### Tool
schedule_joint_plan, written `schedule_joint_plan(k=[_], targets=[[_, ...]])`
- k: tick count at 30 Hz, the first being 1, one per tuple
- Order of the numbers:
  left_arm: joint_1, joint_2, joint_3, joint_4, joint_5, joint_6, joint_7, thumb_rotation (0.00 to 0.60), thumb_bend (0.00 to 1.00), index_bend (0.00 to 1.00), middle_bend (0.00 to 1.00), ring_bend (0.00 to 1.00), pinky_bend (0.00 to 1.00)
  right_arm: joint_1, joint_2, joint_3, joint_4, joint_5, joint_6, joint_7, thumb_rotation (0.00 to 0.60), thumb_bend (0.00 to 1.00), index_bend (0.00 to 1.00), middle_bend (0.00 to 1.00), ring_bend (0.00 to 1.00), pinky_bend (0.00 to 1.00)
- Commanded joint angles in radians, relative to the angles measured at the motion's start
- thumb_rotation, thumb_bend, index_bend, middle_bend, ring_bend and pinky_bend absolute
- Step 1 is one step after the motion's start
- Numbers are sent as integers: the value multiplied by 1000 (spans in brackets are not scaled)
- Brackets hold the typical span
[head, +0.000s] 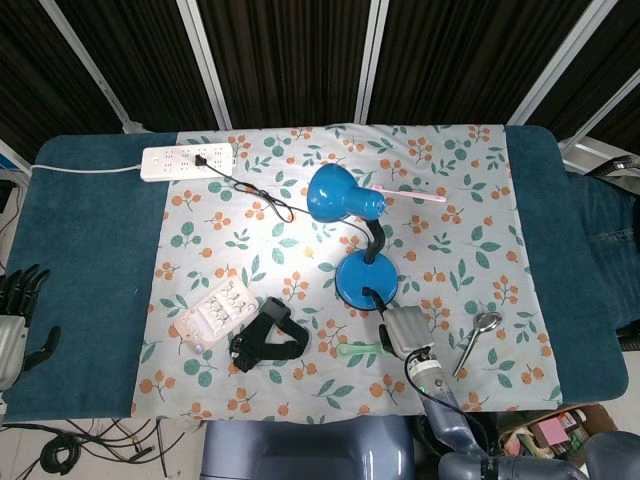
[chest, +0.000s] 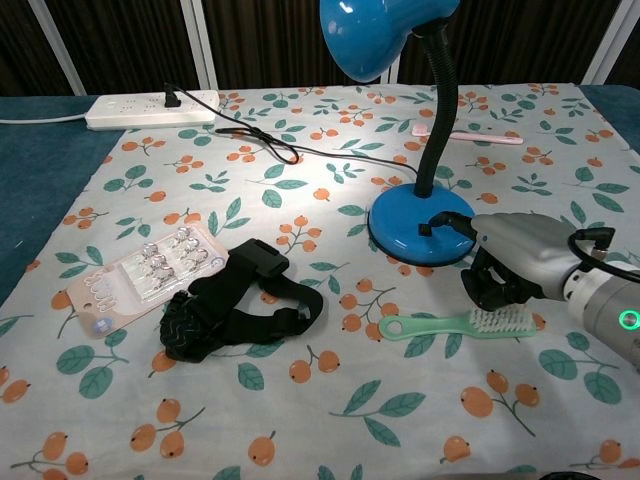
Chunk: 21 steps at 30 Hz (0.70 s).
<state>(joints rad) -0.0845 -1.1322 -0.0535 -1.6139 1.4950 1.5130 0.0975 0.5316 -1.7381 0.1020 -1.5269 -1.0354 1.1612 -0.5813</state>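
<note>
Here the right hand (chest: 515, 262) has its index finger extended to the lamp base's switch, holding nothing, above the brush (chest: 460, 324) by the lamp (chest: 420, 226), not yet gripped; left hand (head: 14, 318) idle, fingers spread.

- The lamp (head: 362, 250) stands near the middle of the cloth (head: 480, 200).
- The brush (chest: 462, 324) lies just in front of the lamp base, toward the front edge.
- The right hand (chest: 510, 262) sits over the brush's bristle end, beside the lamp base.
- The strap (chest: 238, 309) lies left of the brush; the blister pack (chest: 140, 272) lies further left.
- The power strip (head: 188, 161) is at the back left corner of the cloth.
- The spoon (head: 478, 336) lies right of the hand.
- The left hand (head: 15, 320) rests at the table's left edge.
</note>
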Motion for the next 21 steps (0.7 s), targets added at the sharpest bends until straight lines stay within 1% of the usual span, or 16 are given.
schedule_joint_plan(k=[1,11,17,19,21], targets=[[0,0,0,0,1,0,1,600,386,0,21,0,35,5,-7,4,7,3,-7,-6,600,614,100,846,873,705],[-1,0,-1,1,-1,1,-1,600,386,0,21,0,34,19,-23,21,25,23,-21,-23,600,614,100,846,873,705],[-1,1,-2,4,0,2,2,600,386,0,21,0,34,22,-26,19,29,38,-32,-37,600,614,103,846,873,705],[0,0,-2,4,1,4,2,600,386,0,21,0,34,23,-27,20,31,44,-35,-42,600,614,127,847,873,705],[0,0,-2,4,1,3,2,600,386,0,21,0,34,24,-28,19,31,48,-37,-45,600,614,172,848,873,705]])
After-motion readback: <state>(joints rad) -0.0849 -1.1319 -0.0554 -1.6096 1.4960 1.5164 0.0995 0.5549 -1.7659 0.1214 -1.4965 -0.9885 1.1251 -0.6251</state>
